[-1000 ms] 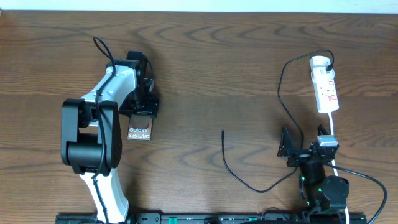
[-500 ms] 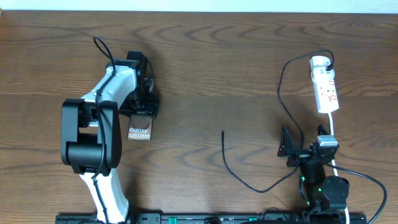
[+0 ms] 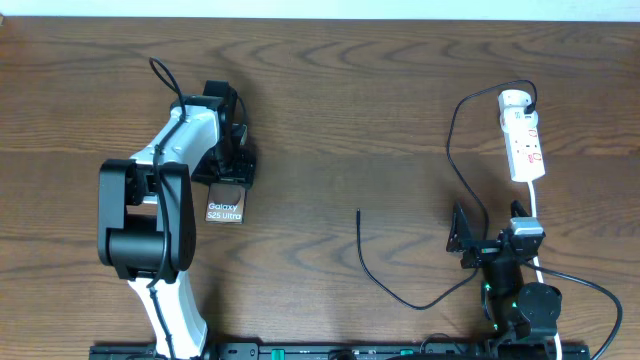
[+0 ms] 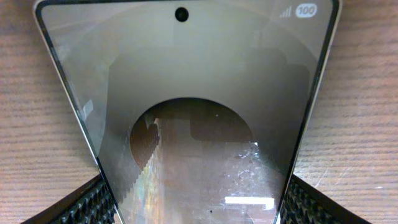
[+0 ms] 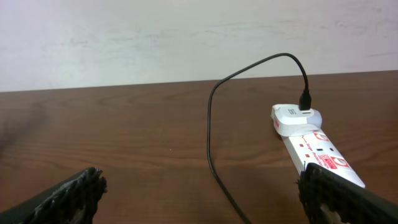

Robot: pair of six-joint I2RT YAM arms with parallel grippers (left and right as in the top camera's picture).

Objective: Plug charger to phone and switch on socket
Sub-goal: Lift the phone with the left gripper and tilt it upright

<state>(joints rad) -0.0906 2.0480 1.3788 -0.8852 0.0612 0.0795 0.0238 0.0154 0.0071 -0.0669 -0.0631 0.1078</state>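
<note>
The phone (image 3: 224, 208) lies on the table, brown screen up with white "Galaxy" lettering. My left gripper (image 3: 232, 180) is over its far end. In the left wrist view the phone (image 4: 186, 93) fills the frame, and both fingers of my left gripper (image 4: 196, 208) press on its side edges. The charger cable (image 3: 452, 130) runs from its black plug (image 3: 529, 97) in the socket (image 3: 525, 145), loops down past my right gripper (image 3: 490, 240), and ends at a free tip (image 3: 358, 212). My right gripper (image 5: 205, 199) is wide open and empty, with the cable (image 5: 211, 143) on the table between its fingers and the socket (image 5: 311, 146) ahead to the right.
The socket's thick white cord (image 3: 535, 205) runs down beside my right arm. The wooden table (image 3: 340, 110) ends at a pale wall along the far side (image 5: 186, 37).
The phone has shifted very slightly toward the far side between the left fingers. The right arm and the cable have not moved.
</note>
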